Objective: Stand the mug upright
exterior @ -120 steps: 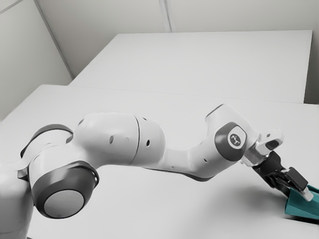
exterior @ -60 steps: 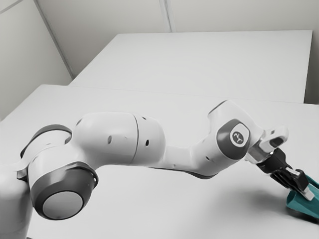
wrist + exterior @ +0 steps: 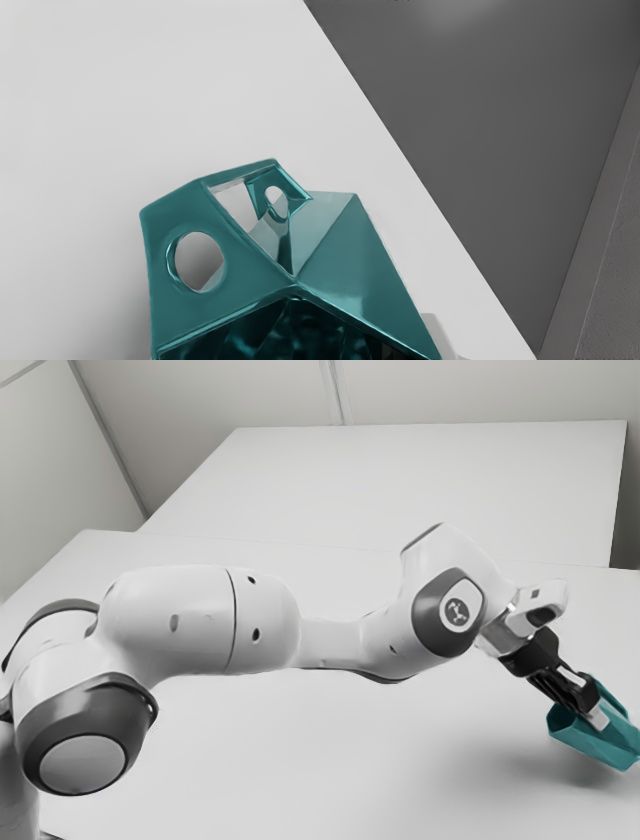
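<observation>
At the exterior view's lower right, the gripper (image 3: 596, 716) is shut on the wall of the teal faceted mug (image 3: 592, 742), which hangs tilted with a soft shadow on the table below it. In the wrist view the mug (image 3: 350, 265) turns its dark open mouth toward the camera, and its handle with round holes stands out at one side. There the gripper (image 3: 416, 349) has a pale fingertip outside the mug's wall; the other finger is mostly hidden at the mouth.
The white table (image 3: 300, 780) lies under the arm, and a second white table (image 3: 400, 490) stands behind it. In the wrist view the table's straight edge (image 3: 400, 145) runs past the mug, with dark grey floor (image 3: 475, 125) beyond.
The gripper has carried the mug up and toward the exterior view's left, and the mug has tilted more. The arm's links have drawn back toward that view's left as well.
</observation>
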### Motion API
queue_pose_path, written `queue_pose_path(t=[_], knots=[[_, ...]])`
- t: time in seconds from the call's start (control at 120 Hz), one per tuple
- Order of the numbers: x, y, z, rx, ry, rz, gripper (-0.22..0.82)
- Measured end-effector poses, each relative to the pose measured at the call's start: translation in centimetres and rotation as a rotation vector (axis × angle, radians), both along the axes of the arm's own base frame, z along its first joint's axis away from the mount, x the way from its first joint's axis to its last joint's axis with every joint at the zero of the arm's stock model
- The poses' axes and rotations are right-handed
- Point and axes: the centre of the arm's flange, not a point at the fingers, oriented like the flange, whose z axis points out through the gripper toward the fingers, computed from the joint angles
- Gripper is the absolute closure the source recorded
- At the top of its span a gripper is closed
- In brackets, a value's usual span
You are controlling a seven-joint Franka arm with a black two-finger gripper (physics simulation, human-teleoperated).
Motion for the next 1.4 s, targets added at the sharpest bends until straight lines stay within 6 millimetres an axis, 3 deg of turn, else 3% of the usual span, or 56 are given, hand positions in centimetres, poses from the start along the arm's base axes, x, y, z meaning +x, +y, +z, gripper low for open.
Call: queue_pose_path(t=[0.125,0.367,0.567,0.883,1.017,1.158,1.4], knots=[[0.8,4.4,2.2,0.092,-0.067,0.004,0.77],[2.7,15.7,3.3,0.295,-0.138,0.06,0.77],[4.3,22.8,4.6,0.47,-0.182,0.069,0.77],[6.4,33.2,3.8,0.735,-0.129,0.102,0.77],[6.7,36.6,2.8,0.817,-0.092,0.113,0.77],[6.9,38.8,2.1,0.88,-0.064,0.118,0.77],[7.1,39.8,0.4,0.912,-0.02,0.124,0.77]])
